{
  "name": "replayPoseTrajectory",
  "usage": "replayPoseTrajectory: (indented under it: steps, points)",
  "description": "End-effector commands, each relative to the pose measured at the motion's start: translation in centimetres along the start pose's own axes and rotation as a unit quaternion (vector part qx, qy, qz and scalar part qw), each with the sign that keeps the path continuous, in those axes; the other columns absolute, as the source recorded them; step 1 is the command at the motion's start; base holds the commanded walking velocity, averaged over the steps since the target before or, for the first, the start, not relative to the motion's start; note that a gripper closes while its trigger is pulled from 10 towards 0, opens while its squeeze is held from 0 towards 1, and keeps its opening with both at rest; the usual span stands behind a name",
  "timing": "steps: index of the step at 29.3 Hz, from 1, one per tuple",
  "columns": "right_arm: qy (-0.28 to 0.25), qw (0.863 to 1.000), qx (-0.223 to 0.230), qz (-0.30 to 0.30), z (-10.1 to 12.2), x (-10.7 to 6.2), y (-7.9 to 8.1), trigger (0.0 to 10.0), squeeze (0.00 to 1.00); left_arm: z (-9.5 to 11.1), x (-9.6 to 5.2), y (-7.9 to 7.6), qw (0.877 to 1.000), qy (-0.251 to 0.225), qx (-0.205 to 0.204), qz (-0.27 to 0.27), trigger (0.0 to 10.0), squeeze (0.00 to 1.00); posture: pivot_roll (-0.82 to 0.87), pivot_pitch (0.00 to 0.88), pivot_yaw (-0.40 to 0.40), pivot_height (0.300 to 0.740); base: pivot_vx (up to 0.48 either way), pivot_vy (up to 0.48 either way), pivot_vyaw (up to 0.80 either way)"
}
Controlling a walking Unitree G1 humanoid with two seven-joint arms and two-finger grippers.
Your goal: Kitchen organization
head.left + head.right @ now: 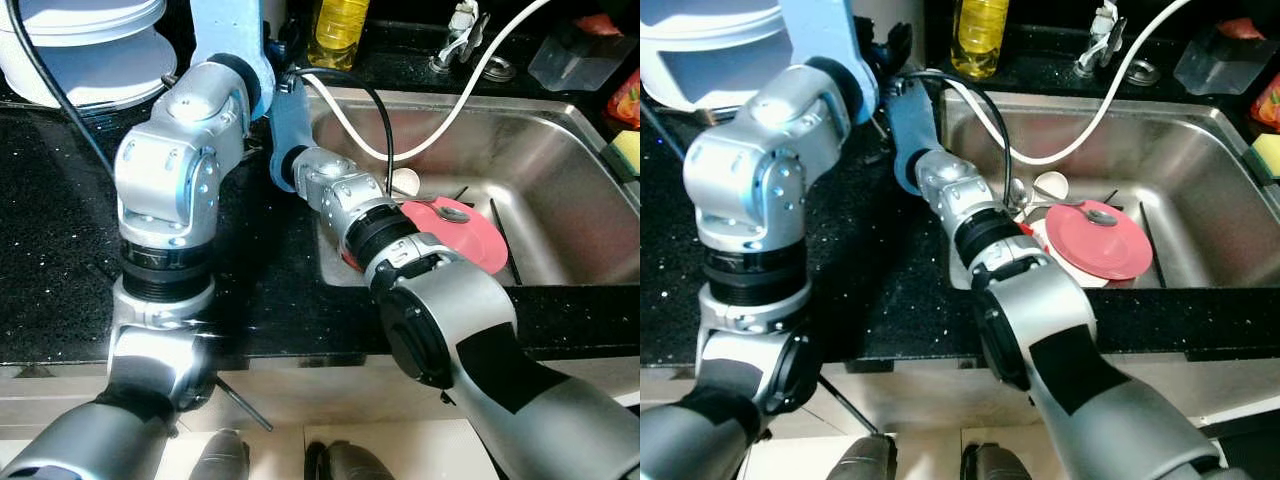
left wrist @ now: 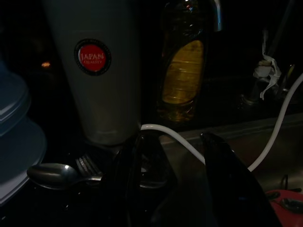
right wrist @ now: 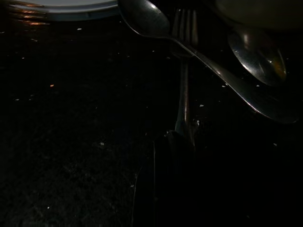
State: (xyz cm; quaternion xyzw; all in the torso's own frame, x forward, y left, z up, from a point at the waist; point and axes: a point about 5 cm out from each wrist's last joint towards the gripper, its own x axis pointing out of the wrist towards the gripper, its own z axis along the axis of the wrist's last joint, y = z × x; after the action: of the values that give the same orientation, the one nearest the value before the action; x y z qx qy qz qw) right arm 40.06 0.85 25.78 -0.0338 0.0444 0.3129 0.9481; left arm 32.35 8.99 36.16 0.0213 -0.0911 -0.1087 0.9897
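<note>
Stacked plates (image 1: 95, 45): far left on the black counter (image 1: 60, 250), white and pale blue, well clear of both arms.

Left gripper (image 2: 184, 156): you have it raised over the counter's back edge beside the sink; its two black fingers stand apart with nothing between them. The white hose (image 2: 175, 139) runs just ahead of the gap.

Cutlery: a spoon (image 2: 49, 174) and a fork (image 2: 87, 165) lie on the counter at the foot of a white container (image 2: 102, 71) — touching or overlapping, by the left wrist view. The right wrist view shows the fork (image 3: 184, 61) crossed by one spoon (image 3: 189, 42), with a second spoon (image 3: 258, 56) near it.

Right gripper (image 3: 173, 156): down at the fork's handle end. Too dark to say whether its fingers are pinched on the handle or merely over it — you cannot tell.

Oil bottle (image 1: 338, 30): upright behind the sink's corner, near both wrists.

Sink (image 1: 560, 150): a red plate (image 1: 1100, 240) with a spoon (image 1: 1090, 212) on it, still to be sorted.

Risk: pulling the fork, I judge, would drag the crossing spoon along. The two arms crowd one corner; a wide swing could knock the bottle or container, or snag the hose.
</note>
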Motion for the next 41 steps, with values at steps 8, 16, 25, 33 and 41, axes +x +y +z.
replayPoseTrajectory:
  steps: [8,16,25,33,41]
  points:
    - [-0.070,0.995,0.008,0.064,3.1,-2.0,-3.0,10.0,0.00,-1.1,-1.2,0.9,1.000,0.014,-0.005,0.015,10.0,0.00,0.27,0.086,-0.056,0.740,0.000,0.000,0.00]
    - [-0.127,0.989,0.010,0.073,5.7,-4.5,-5.5,10.0,0.00,-1.9,-1.3,1.6,1.000,0.023,-0.010,0.018,10.0,0.00,0.25,0.079,-0.038,0.740,0.000,0.000,0.00]
    - [-0.014,0.999,0.041,0.017,-0.1,-1.4,-2.6,10.0,1.00,-1.5,-1.0,1.1,1.000,0.020,-0.011,0.004,10.0,0.00,0.25,0.086,-0.028,0.740,0.000,0.000,0.00]
    - [0.007,0.998,0.069,-0.009,-0.6,-0.2,-0.3,10.0,1.00,-1.3,-1.1,0.9,1.000,0.019,-0.009,0.006,10.0,0.00,0.28,0.096,-0.046,0.740,0.000,0.000,0.00]
    - [0.022,0.998,0.049,-0.038,-0.7,0.3,0.7,10.0,0.00,-1.5,-1.4,1.2,1.000,0.022,-0.008,0.015,10.0,0.00,0.29,0.101,-0.058,0.740,0.000,0.000,0.00]
